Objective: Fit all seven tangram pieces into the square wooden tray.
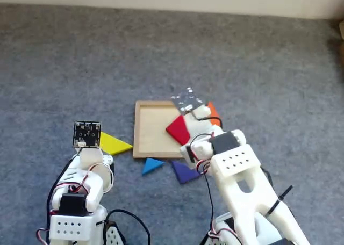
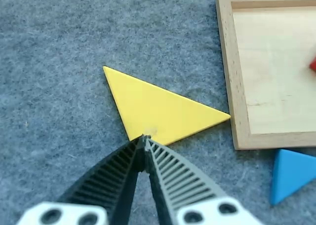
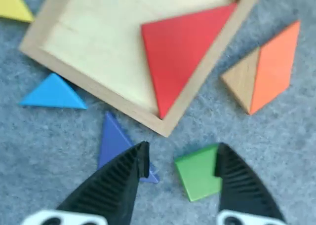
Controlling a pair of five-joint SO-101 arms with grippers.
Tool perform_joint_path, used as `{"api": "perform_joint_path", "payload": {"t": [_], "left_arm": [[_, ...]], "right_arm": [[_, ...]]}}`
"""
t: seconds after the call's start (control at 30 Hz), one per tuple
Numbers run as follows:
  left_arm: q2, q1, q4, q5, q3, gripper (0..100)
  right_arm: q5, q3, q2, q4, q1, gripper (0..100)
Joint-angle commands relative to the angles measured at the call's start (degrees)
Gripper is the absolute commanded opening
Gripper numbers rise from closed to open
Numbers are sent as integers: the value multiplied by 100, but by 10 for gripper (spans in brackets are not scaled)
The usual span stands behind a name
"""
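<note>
The right gripper [image 3: 181,158], fingers apart, hangs over the green square [image 3: 197,173], which lies flat on the carpet [image 1: 269,67], nearer one finger than the other, just outside a corner of the tray [image 1: 137,132] sitting mid-frame in the high view.

The white left arm [image 1: 80,196] sits at 7 o'clock in the high view, its wrist pointing toward 12 o'clock. Its dark ribbed left gripper [image 2: 144,138] has both jaws pressed together, with the tips meeting. The white right arm [image 1: 242,175] rises from 5 o'clock and leans toward 11 o'clock. Its dark ribbed right gripper [image 3: 180,153] points downward with its jaws spread wide apart.
</note>
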Motion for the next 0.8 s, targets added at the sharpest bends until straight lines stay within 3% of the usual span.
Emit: {"api": "perform_joint_path", "payload": {"t": [0.0, 0.47, 0.77], "left_arm": [[-136, 48, 44, -44, 127, 10], [-136, 48, 44, -44, 127, 10], [-136, 48, 44, -44, 127, 10]], "right_arm": [[-70, -716, 242, -136, 479, 264], [-79, -2976, 2686, -171, 945, 264], [-563, -4268, 4462, -356, 1288, 264]]}}
